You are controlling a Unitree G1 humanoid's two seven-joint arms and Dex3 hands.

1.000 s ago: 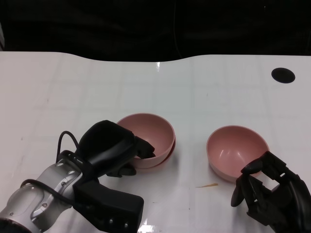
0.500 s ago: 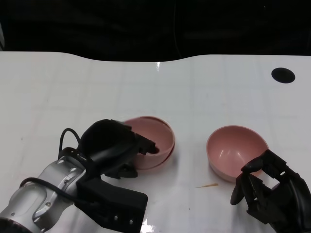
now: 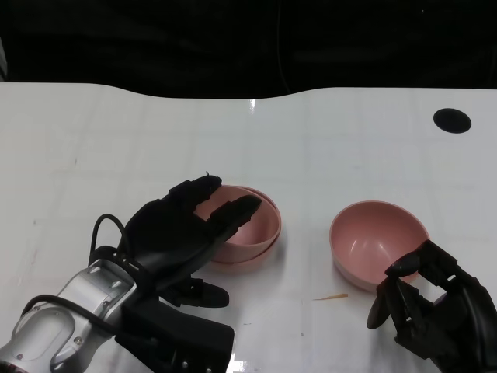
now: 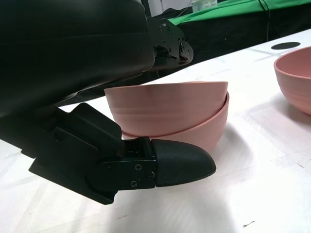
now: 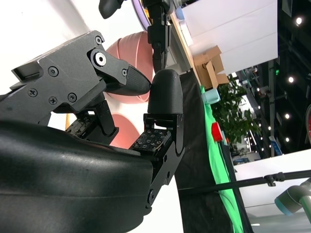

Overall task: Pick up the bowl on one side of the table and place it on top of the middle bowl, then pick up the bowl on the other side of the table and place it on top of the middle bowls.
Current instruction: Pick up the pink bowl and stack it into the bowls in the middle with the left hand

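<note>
Evidently done nesting, the left hand (image 3: 182, 233) spreads empty at the stack's (image 3: 250, 229) eight o'clock, while the right hand (image 3: 423, 307), fingers closed and empty, waits at the lone bowl's (image 3: 378, 241) five o'clock to grasp it.

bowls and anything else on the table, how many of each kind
pink bowls: 3, two nested in a stack in the middle and one bowl alone by the right hand
small tan sliver on the tabletop: 1
black round hole in the table: 1
total: 5
</note>
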